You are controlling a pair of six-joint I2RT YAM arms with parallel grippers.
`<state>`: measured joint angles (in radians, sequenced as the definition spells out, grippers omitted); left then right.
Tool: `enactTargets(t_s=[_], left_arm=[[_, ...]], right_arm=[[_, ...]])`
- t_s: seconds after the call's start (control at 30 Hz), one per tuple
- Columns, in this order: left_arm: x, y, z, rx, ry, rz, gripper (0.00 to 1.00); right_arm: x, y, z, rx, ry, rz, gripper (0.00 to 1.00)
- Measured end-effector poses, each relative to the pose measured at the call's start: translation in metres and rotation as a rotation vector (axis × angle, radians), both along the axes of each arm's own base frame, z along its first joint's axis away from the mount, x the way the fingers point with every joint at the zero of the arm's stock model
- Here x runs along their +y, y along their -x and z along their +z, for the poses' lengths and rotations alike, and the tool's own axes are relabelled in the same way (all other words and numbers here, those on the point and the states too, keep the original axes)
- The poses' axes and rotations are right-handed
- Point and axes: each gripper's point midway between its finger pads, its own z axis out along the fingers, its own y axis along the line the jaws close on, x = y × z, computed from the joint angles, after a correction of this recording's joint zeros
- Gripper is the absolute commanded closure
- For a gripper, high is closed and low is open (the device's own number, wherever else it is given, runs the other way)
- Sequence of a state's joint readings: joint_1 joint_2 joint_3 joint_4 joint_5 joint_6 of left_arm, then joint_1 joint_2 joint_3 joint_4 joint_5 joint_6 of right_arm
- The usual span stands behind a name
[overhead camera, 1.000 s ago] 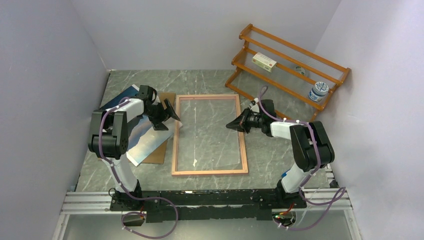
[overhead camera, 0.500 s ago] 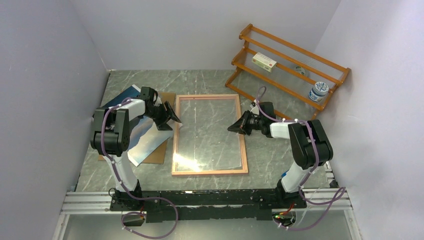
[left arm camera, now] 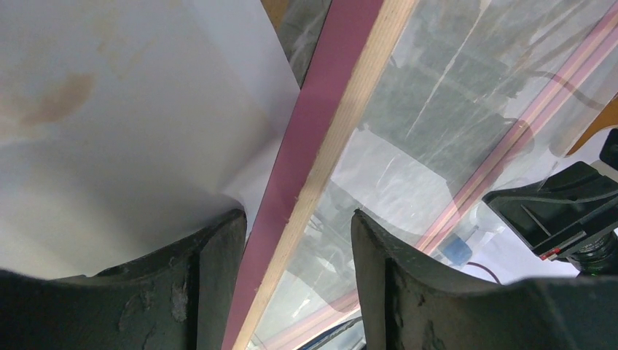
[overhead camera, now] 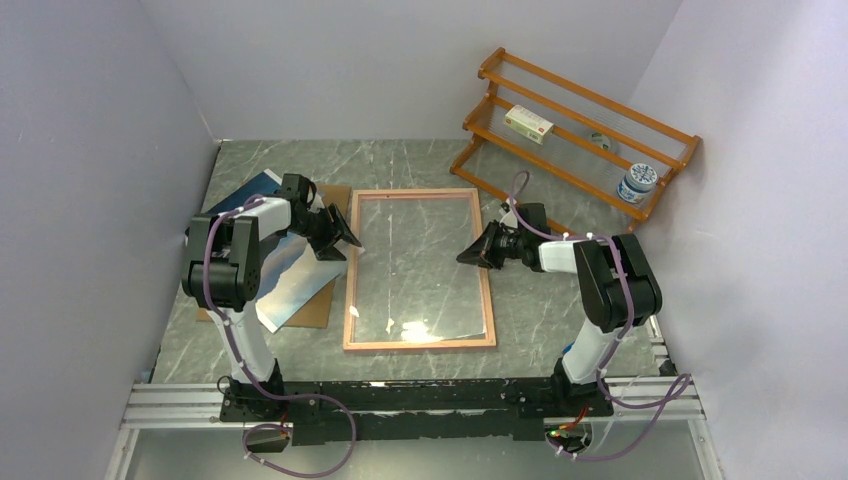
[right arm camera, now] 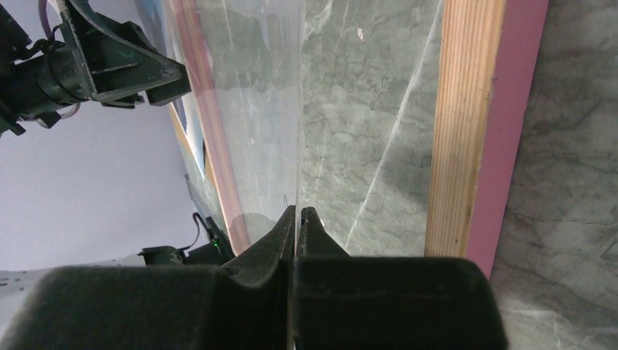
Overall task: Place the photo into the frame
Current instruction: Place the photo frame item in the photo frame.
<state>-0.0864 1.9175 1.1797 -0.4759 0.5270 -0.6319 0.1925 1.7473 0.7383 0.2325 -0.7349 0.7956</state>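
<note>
My right jaws are clenched: the two fingers (right arm camera: 255,292) meet on the thin near edge of the one clear sheet (right arm camera: 251,95), and no gap shows between them. Just outboard of those jaws runs the right rail of the frame, wood-coloured on top and pink down its outer side, close by but not touching me.

My left jaws are partly open and closing. Their two fingers (left arm camera: 211,292) straddle the left rail of the single frame (left arm camera: 321,138). The outer finger sits against the rail's pink side, and the inner finger stands off from the wood side with a gap. A pale paper corner lies just outboard of the outer finger.

The frame lies flat on the bench (overhead camera: 420,160) between my two pairs of jaws, with the sheet inside it. The one photo (overhead camera: 290,275) lies outboard of my left jaws, picture side up, outside the frame, on top of one brown backing board (overhead camera: 318,308).

I have two arms. On each the elbow is raised and the forearm slopes down. The two wrists point at each other across the frame.

Beyond my right jaws, at the far corner, stands one orange rack (overhead camera: 590,100). It holds one small box (overhead camera: 528,123), one jar (overhead camera: 637,183) and one tiny thing I cannot make out.
</note>
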Motion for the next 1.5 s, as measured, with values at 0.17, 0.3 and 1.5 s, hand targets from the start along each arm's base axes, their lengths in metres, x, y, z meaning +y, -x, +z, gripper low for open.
enactTargets(t_s=[0.17, 0.3, 1.5], left_arm=[[0.000, 0.000, -0.001, 0.007, -0.001, -0.001, 0.41], [0.000, 0.000, -0.002, 0.009, -0.002, -0.003, 0.41], [-0.004, -0.003, 0.005, 0.007, -0.006, -0.048, 0.27]], right_arm=[[-0.001, -0.002, 0.000, -0.022, 0.015, 0.008, 1.00], [-0.002, -0.004, -0.001, -0.032, 0.026, 0.007, 1.00], [0.004, -0.017, -0.004, -0.020, 0.052, 0.031, 0.36]])
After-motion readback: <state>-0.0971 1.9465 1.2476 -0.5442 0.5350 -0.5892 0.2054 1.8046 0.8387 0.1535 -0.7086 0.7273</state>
